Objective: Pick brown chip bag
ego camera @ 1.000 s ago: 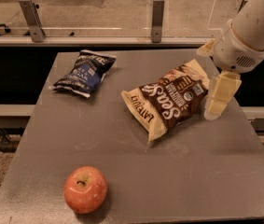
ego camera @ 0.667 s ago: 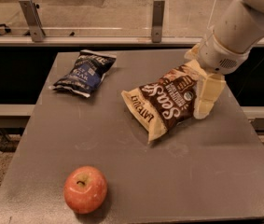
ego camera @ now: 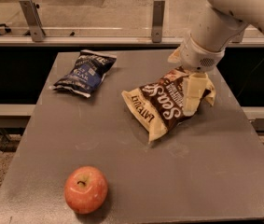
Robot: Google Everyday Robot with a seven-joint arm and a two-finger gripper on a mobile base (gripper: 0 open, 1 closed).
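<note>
In the camera view, the pincer (ego camera: 191,96) hangs from the pale arm (ego camera: 215,29) that enters at the upper right. It sits low over the right end of the brown chip bag (ego camera: 162,105). Its cream tip lies across the bag's dark middle and looks to be touching the crinkled surface. Whether the pincer is released or clenched on the bag cannot be told from this angle, and nothing shows the bag lifted off the table (ego camera: 215,171).

The brown chip bag lies flat, right of the table's centre, tilted with its long axis running from lower left to upper right. One cream end points toward the near left, and the other sits under and just beyond the pincer, toward the right edge. The white lettering faces up.

The bag's far end is near the right edge of the table, while bare surface opens in front of it and to its left. A smaller dark blue bag (ego camera: 85,72) lies well apart at the far left. A red apple (ego camera: 86,189) stands near the front left edge, also well apart from the brown bag. Behind the table's far edge runs a rail with upright posts (ego camera: 158,14).
</note>
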